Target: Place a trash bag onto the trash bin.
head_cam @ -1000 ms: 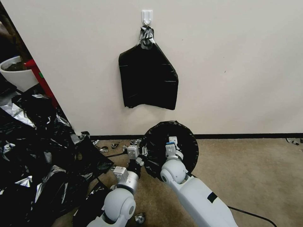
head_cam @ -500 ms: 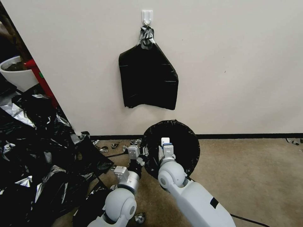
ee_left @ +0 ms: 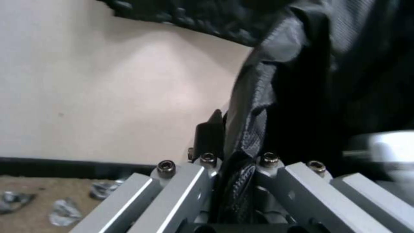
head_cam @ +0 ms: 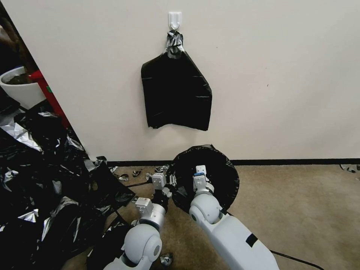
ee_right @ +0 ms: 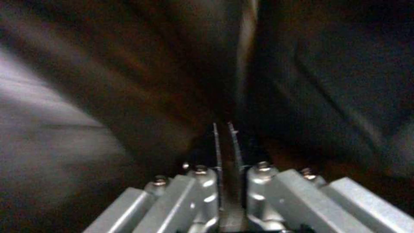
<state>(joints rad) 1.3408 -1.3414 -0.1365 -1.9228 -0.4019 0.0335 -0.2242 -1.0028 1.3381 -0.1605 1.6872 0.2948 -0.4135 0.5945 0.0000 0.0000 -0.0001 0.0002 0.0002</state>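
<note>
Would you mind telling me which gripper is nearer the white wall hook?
Left, slightly. The right gripper is inside the glossy black trash bag's mouth, below the white wall hook; the left gripper pinches the bag's left edge, higher up.

Tan carpet [head_cam: 307, 210] bears film heap [head_cam: 45, 187], seemingly scraps [head_cam: 129, 174].

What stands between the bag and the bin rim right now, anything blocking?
Nothing visible. The trash bag is already spread over the trash bin's mouth, hiding the rim. The left gripper pinches the film at the bin's left edge, jaws shut on it. The right gripper is inside the bag, jaws nearly together.
</note>
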